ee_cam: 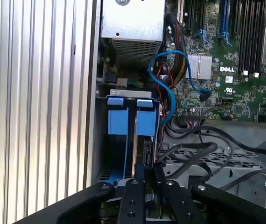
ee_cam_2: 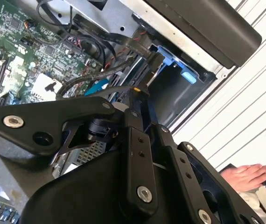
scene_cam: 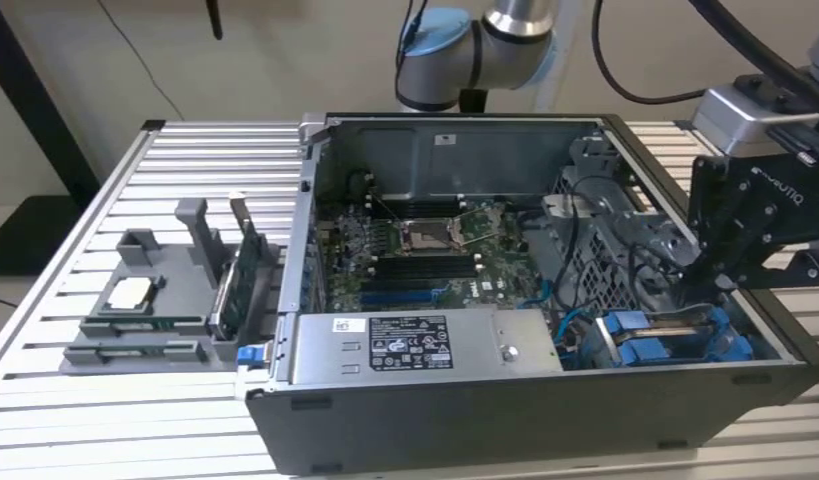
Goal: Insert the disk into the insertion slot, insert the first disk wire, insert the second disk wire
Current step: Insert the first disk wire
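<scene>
The disk [scene_cam: 676, 337] sits in its blue carrier inside the slot at the case's near corner, on the exterior view's right. Its blue tabs [ee_cam: 126, 122] show edge-on in the first wrist view. My black gripper [scene_cam: 699, 290] reaches down into the case right above the disk. Both wrist views show the fingers [ee_cam: 138, 173] drawn together at the disk's rear edge. A black disk wire [ee_cam: 189, 154] loops in from the drive cage and ends between the fingertips [ee_cam_2: 134, 95]. The gripper [ee_cam: 145, 169] looks shut on the wire's connector.
A grey labelled power-supply box [scene_cam: 409, 345] lies at the case front, beside the disk bay. The motherboard [scene_cam: 423, 240] fills the case floor, and a blue cable [ee_cam: 168, 79] loops near the bay. A grey parts fixture [scene_cam: 156, 300] stands on the slatted table. A person's hands [ee_cam_2: 249, 177] rest outside the case.
</scene>
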Controlling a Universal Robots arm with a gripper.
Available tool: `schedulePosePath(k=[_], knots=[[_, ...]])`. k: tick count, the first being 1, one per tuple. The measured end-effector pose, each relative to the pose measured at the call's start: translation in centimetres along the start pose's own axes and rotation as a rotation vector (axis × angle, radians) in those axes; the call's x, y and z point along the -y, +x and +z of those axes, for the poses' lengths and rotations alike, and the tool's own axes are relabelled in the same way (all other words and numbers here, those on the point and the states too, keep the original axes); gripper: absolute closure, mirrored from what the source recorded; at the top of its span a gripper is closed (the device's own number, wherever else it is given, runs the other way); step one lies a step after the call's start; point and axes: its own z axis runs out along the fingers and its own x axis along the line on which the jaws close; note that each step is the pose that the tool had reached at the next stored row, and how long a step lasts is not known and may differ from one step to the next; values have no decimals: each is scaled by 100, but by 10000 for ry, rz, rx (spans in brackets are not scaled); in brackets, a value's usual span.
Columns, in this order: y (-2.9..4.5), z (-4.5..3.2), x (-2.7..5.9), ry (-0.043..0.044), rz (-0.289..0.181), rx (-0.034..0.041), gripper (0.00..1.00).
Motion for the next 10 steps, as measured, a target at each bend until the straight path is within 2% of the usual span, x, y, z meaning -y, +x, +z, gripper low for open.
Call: schedulePosePath(k=[1, 5, 6, 10], knots=[[1, 3, 15, -10, -1, 39, 81], [4, 21, 55, -7, -8, 308, 81], [4, 25, 62, -5, -9, 345, 81], [5, 46, 88, -4, -13, 364, 81]])
